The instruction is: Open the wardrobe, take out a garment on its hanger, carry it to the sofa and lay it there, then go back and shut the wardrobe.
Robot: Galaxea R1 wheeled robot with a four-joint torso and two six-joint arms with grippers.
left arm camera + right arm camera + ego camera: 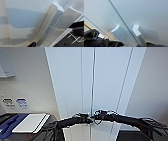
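Wardrobe [105, 79] stands straight ahead, both doors shut, its seam running down the middle. Both arms reach in level, left gripper [86, 118] and right gripper [96, 117] meeting at the handles [121, 37]; both are open. Bare wall [27, 84] flanks the right side.

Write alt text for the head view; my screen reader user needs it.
Both arms reach to the middle of the closed white wardrobe, the left gripper and right gripper nearly meeting at the seam between its doors.
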